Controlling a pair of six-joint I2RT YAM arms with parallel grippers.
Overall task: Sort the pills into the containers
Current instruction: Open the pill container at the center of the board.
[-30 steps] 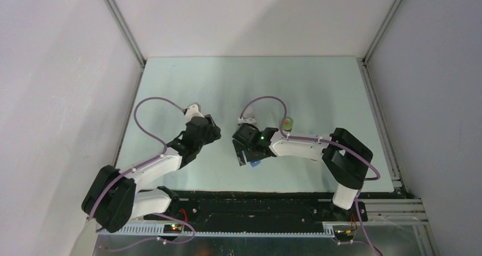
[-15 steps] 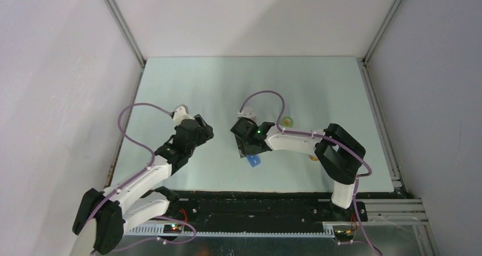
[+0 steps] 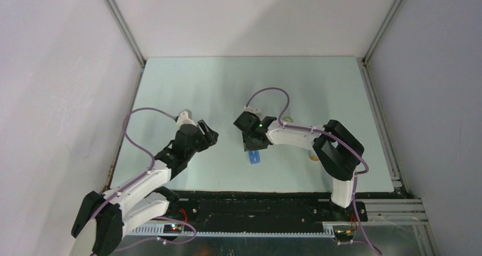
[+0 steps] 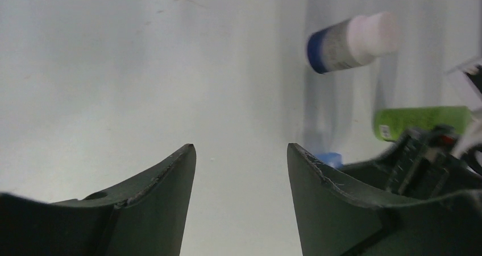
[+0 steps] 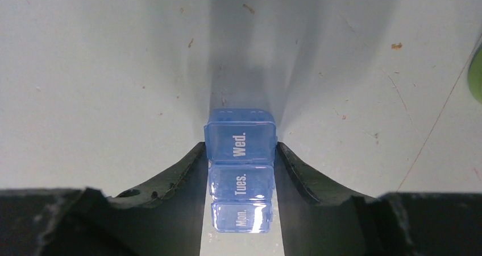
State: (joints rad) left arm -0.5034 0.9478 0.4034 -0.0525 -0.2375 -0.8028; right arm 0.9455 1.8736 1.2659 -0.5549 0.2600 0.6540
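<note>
Top camera high overhead, looking down on the whole table (image 3: 187, 79), left wrist camera low, facing across it between its fingers (image 4: 165, 205), right wrist camera closest, angled down onto the blue pill box (image 5: 241, 145), also small in the top view.

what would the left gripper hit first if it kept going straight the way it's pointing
Probably just the bare table: nothing stands ahead of the open left gripper. The white-capped bottle lies off to the right of that line, though depth is hard to judge.
</note>
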